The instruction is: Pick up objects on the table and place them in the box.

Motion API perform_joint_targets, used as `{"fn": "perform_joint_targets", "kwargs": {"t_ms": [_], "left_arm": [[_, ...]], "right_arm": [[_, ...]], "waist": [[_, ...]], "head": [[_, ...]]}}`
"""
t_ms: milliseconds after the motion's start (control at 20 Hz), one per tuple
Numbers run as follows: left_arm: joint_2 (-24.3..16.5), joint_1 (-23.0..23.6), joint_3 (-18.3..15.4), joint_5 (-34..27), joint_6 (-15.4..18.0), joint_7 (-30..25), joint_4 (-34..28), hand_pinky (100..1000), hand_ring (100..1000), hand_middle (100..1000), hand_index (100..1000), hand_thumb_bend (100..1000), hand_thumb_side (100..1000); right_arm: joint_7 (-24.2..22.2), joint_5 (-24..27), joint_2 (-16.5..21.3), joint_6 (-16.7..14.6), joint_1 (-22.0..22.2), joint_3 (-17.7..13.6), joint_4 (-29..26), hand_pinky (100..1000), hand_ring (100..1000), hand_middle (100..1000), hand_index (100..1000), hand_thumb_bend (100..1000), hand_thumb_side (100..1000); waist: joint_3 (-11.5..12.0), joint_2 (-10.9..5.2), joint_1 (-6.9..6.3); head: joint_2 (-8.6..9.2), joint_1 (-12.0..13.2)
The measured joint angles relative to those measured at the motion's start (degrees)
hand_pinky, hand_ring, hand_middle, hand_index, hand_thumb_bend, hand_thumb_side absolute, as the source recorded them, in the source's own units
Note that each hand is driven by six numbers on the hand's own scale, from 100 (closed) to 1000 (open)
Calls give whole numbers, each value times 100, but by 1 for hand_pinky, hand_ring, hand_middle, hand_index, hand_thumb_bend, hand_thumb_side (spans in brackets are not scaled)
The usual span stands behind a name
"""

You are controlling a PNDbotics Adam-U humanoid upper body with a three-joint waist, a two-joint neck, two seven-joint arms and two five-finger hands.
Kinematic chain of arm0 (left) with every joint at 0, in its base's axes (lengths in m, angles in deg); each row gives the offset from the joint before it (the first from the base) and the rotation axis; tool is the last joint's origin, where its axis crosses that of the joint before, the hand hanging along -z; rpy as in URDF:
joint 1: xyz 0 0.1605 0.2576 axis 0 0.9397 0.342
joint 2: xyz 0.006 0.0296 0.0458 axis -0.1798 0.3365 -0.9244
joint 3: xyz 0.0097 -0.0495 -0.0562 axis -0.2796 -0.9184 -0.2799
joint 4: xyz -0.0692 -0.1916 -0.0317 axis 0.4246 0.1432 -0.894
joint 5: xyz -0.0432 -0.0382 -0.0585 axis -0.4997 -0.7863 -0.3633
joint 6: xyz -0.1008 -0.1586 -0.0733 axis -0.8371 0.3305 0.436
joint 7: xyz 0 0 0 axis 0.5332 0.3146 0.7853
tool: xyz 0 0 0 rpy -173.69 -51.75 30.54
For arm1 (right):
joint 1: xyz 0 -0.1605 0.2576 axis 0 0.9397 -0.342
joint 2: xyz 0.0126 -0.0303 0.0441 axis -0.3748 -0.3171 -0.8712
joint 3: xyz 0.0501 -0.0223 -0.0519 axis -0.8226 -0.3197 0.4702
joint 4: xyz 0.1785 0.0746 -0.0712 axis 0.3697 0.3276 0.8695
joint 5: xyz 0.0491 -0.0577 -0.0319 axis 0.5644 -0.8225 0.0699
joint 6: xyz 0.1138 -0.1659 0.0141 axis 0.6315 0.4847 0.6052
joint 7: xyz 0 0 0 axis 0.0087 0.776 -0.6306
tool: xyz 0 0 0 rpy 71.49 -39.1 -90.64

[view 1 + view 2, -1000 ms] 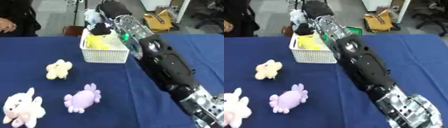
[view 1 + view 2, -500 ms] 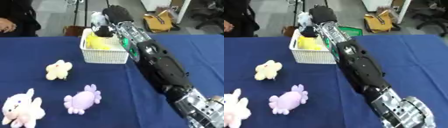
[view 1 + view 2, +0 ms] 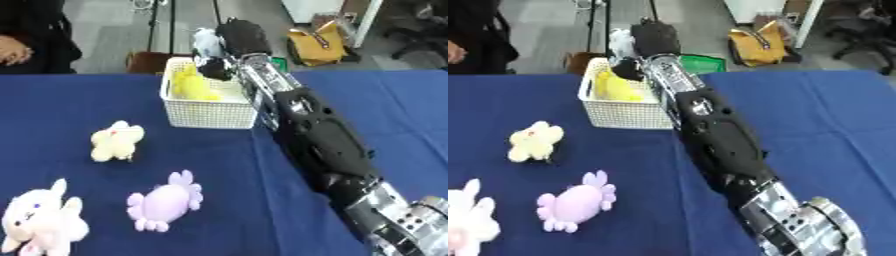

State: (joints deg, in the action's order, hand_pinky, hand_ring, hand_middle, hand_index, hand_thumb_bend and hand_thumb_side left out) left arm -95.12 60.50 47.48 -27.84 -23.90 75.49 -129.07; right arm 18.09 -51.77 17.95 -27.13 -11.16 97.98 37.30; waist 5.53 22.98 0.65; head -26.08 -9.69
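Observation:
A white mesh box (image 3: 210,115) stands at the far middle of the blue table (image 3: 105,100), with a yellow soft toy (image 3: 191,86) inside it. My right arm reaches from the lower right up to the box. My right hand (image 3: 241,36) hangs over the box's far side, curled on a small pale blue-white plush (image 3: 206,44). On the cloth lie a pale yellow plush (image 3: 116,141), a purple plush (image 3: 164,201) and a white-pink bunny plush (image 3: 39,222). My left hand shows in neither view.
My black forearm (image 3: 319,135) lies across the table's right half, beside the box. The table's far edge runs just behind the box. Beyond it are a stand's legs and a yellow bag (image 3: 319,42) on the floor.
My right hand with the pale plush has shifted a little right and lower over the box's far side. The toys on the cloth have not moved.

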Motion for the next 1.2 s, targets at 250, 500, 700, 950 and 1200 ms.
{"fn": "perform_joint_targets", "kwargs": {"t_ms": [250,500,700,950,1200], "left_arm": [[0,-3,0,-1,1,-1,0,725,830,785,781,100,590],[0,-3,0,-2,1,-2,0,725,830,785,781,100,590],[0,-3,0,-2,1,-3,0,725,830,785,781,100,590],[0,-3,0,-4,1,-3,0,725,830,785,781,100,589],[0,-3,0,-16,0,-4,0,725,830,785,781,100,586]], "right_arm": [[16,-72,0,13,1,-32,77,708,621,431,628,349,772],[-121,-191,0,-18,0,-46,105,736,674,526,687,400,799],[-309,-282,0,-29,-1,-51,107,782,753,724,830,479,840],[-496,-423,0,-17,-2,-52,107,822,804,794,916,555,869],[-618,-506,0,-17,-7,-53,107,847,836,827,941,620,903]], "waist": [[7,2,-1],[4,3,-2],[-6,3,-4],[-14,3,-11],[-27,2,-21]], "head": [[2,-2],[2,-1],[2,0],[2,0],[1,1]]}}
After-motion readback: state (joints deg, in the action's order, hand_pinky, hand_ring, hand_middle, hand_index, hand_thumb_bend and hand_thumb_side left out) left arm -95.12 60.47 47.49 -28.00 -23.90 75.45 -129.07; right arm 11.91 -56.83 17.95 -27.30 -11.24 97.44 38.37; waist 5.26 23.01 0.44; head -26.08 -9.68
